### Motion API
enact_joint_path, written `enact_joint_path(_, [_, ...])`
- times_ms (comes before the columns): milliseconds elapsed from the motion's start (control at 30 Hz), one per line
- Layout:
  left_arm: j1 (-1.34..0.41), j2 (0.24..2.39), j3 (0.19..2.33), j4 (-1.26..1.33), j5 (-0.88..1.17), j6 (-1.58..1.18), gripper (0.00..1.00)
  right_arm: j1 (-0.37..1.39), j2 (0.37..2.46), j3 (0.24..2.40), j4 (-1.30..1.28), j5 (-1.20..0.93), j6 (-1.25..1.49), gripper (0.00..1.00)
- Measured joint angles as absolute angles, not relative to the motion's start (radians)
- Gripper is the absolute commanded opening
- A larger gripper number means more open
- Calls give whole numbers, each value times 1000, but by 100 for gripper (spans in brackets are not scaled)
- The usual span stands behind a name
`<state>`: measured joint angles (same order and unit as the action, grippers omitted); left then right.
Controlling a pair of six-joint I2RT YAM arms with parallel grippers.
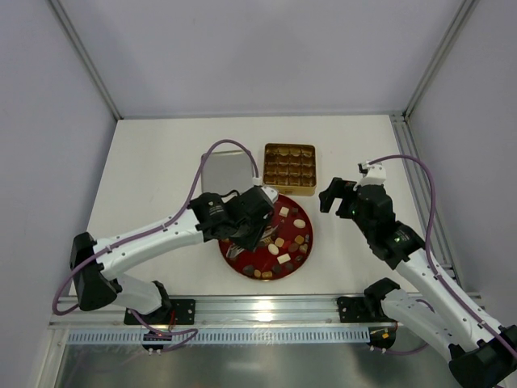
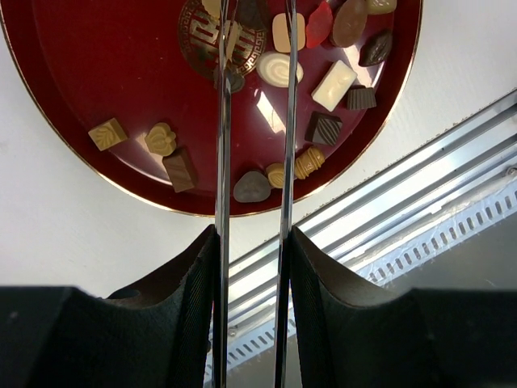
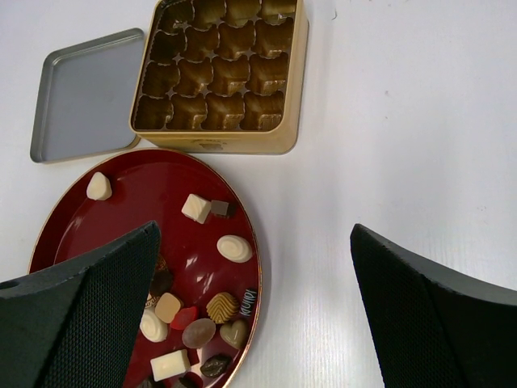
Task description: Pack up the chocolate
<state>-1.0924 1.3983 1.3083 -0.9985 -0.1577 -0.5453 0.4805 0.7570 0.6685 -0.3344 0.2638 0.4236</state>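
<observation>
Top view: the left gripper hangs over the red plate, where the chocolate lies. The gold tin stands just beyond.

Left wrist view: the jaws clamp metal tweezers, whose tips sit at a dark piece. A glossy candy may slip out or skid across the plate.

Right wrist view: the right gripper is spread wide and empty. All visible tin cells are unfilled.

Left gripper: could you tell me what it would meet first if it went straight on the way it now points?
Most likely the red plate: the left gripper's metal tongs reach across it, tips out of frame, so depth is unclear.
</observation>
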Motion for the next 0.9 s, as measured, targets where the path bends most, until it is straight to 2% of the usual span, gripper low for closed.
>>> enact_joint_path(900, [-1145,1475,1294,-999,-216,-573,39,480,751,662,-335,267,423,100])
